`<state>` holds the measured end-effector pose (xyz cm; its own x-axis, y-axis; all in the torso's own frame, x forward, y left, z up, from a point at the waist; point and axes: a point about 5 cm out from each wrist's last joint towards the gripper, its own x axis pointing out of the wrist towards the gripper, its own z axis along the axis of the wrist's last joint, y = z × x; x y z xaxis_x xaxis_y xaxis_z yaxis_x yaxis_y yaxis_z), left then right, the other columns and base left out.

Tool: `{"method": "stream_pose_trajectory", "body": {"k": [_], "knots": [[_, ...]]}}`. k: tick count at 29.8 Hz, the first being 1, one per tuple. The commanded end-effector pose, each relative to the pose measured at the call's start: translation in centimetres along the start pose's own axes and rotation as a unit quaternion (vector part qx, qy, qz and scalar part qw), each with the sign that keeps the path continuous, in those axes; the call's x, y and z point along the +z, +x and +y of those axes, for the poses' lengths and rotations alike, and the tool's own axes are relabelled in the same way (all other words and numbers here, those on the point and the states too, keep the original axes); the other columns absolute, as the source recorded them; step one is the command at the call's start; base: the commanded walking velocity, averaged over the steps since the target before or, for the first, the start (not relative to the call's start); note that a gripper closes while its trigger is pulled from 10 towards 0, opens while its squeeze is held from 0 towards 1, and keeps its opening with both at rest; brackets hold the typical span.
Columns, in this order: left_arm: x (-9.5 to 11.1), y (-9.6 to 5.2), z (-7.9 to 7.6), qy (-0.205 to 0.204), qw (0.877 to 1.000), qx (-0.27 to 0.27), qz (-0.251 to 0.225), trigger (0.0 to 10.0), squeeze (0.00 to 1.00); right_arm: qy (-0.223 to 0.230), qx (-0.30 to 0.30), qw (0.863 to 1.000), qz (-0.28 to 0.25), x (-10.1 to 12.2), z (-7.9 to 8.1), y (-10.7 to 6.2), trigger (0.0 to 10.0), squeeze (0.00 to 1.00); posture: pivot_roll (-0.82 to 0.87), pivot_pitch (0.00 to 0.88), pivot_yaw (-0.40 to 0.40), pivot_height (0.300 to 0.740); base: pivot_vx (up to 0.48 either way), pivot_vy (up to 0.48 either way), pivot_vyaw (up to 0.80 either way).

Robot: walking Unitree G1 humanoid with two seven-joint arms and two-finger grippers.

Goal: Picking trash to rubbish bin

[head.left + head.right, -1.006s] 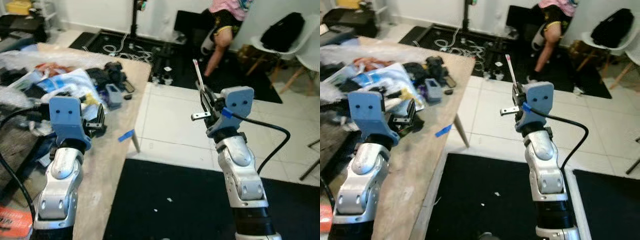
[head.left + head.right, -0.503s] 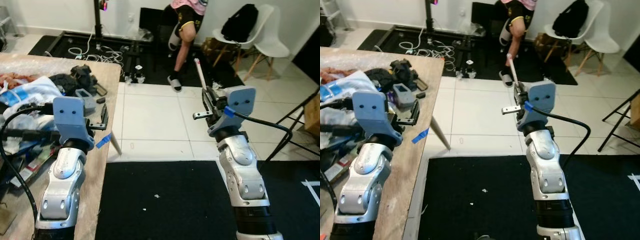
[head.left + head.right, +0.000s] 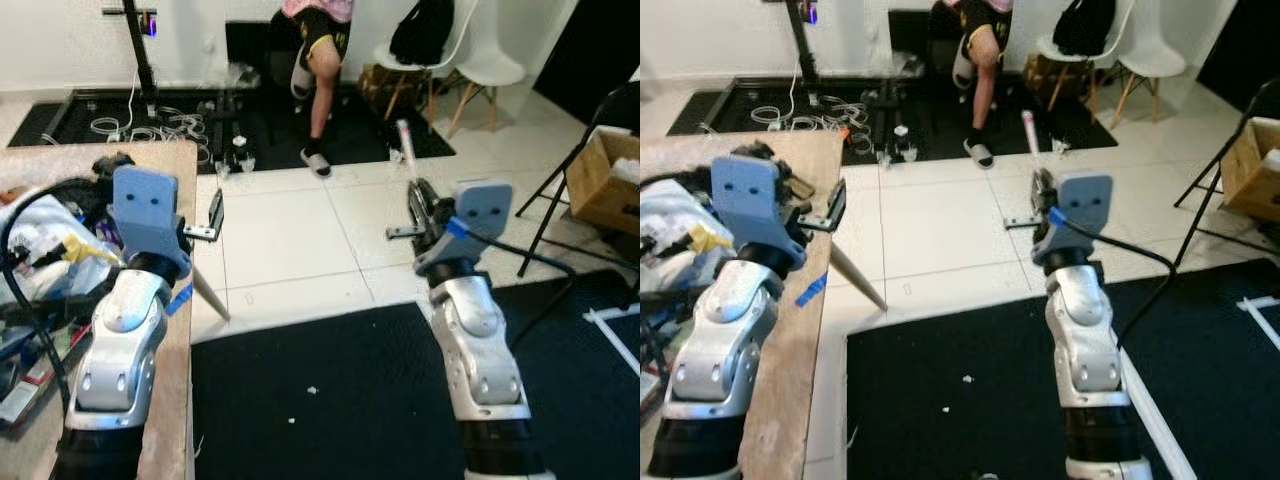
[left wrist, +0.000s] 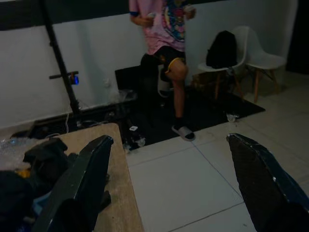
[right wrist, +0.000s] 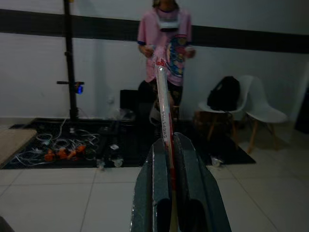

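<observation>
My right gripper (image 3: 412,192) is raised over the tiled floor and shut on a thin red-and-white stick-shaped wrapper (image 3: 404,142), which stands upright out of it. The right wrist view shows the wrapper (image 5: 164,111) pinched between the two fingers (image 5: 157,188). My left gripper (image 3: 214,210) hovers at the corner of the wooden table (image 3: 790,380) and is open with nothing in it; its fingers (image 4: 82,188) stand wide apart in the left wrist view.
The table's left part carries a heap of bags and dark clutter (image 3: 50,240). A person (image 3: 318,40) stands at the back beside white chairs (image 3: 500,70) holding a black backpack (image 3: 420,30). A cardboard box (image 3: 610,180) is at the right, a black mat (image 3: 330,400) below.
The camera has swung to the right, so the table slid left and the box came into view. Both arms have shifted and turned; the right gripper still holds the wrapper.
</observation>
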<state>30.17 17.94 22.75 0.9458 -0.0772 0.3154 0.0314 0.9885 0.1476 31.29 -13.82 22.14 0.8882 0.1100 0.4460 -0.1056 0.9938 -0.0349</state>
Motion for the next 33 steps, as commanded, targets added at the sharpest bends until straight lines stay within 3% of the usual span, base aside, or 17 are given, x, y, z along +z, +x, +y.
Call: {"method": "stream_pose_trajectory", "body": {"k": [1,33], "knots": [[-0.69,-0.01,-0.08,0.003,1.000,-0.008,0.017,10.0,0.00,0.001,-0.004,1.000,0.000,-0.10,0.00,-0.28,10.0,0.00,0.06,0.116,0.032,0.740,0.000,0.000,-0.52],[-0.89,-0.01,-0.63,-0.005,1.000,-0.015,0.020,10.0,0.00,0.000,-0.012,1.000,-0.002,-0.12,-0.08,-0.43,10.0,0.00,0.05,0.128,0.029,0.740,0.000,0.000,-0.52]]}}
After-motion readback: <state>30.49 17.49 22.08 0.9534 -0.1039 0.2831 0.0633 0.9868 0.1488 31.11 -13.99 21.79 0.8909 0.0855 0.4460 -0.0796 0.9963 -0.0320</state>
